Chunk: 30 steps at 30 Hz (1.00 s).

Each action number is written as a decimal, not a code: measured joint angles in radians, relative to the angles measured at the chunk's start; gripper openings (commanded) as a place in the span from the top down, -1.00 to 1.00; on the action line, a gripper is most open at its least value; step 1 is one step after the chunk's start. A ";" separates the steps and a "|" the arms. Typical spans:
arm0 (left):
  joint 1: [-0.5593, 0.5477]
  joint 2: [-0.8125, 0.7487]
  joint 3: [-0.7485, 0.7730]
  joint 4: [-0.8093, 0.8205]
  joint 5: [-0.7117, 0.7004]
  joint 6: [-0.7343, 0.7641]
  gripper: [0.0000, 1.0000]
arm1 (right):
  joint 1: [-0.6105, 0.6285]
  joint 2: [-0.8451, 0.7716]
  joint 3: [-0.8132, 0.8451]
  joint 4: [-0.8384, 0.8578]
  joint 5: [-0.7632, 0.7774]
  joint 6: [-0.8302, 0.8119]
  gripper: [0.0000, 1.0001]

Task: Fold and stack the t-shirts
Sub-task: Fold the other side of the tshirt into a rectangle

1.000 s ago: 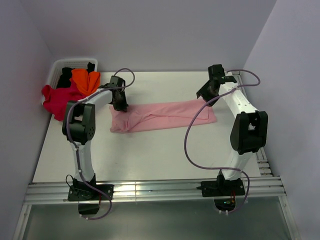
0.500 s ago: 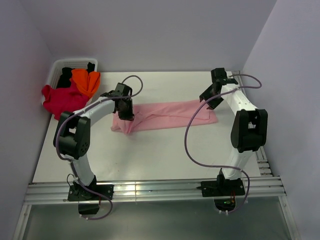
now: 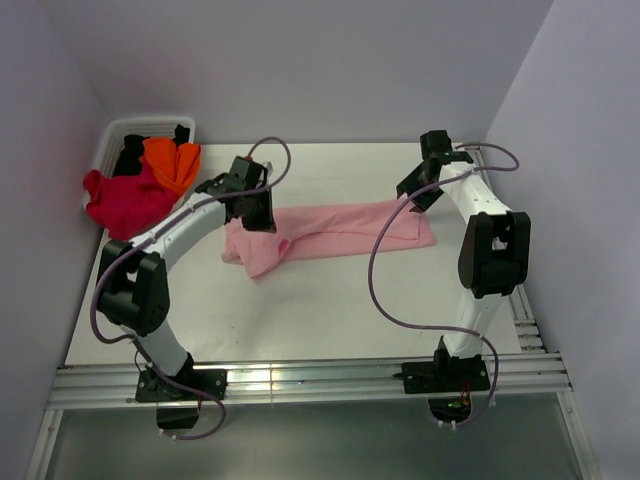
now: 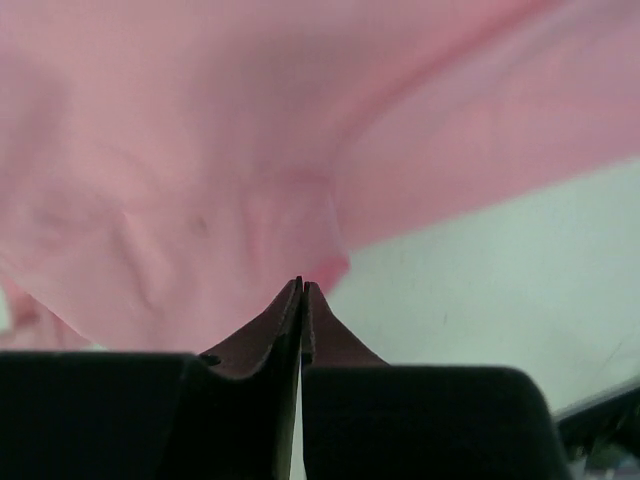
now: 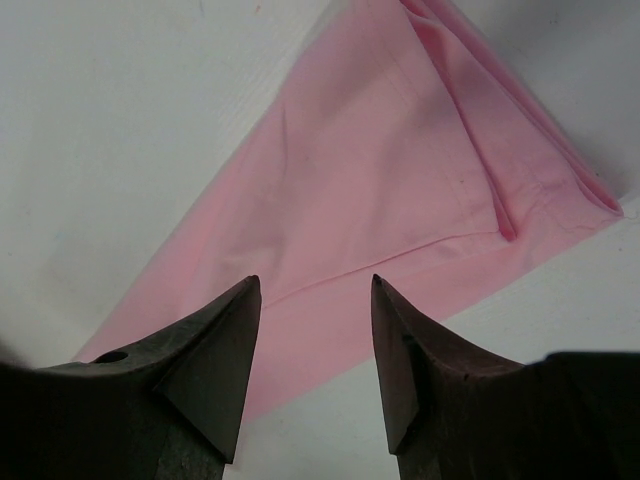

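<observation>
Tabletop (image 3: 330, 300), pink shirt (image 3: 340, 231) in left jaws

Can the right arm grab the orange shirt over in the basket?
Probably not. The orange t-shirt lies in the white basket at the far left corner, with the left gripper between, while the right gripper hangs open over the pink t-shirt's right end.

T-shirts: four; one pink t-shirt (image 3: 345, 232), one crimson t-shirt (image 3: 120, 200), one orange t-shirt (image 3: 170, 162), one black t-shirt (image 3: 130, 158)
Baskets: one white basket (image 3: 113, 130), far left
Hands: two; left hand (image 4: 302, 285) and right hand (image 5: 310, 285)
Counters: one counter (image 3: 320, 300)
</observation>
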 measured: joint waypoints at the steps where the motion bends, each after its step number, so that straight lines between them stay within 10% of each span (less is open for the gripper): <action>1: 0.018 0.022 0.045 -0.011 -0.004 -0.001 0.81 | 0.000 0.003 0.008 0.000 -0.001 -0.001 -0.11; 6: 0.184 0.179 0.235 -0.016 -0.038 -0.021 0.40 | 0.000 0.013 0.040 -0.004 -0.007 -0.014 -0.32; 12: 0.385 0.347 0.304 -0.065 -0.080 -0.037 0.39 | -0.001 0.013 0.056 -0.020 -0.007 -0.052 -0.94; 30: 0.379 0.385 0.340 -0.093 -0.056 -0.037 0.53 | -0.100 0.248 0.227 -0.104 0.102 -0.098 -0.75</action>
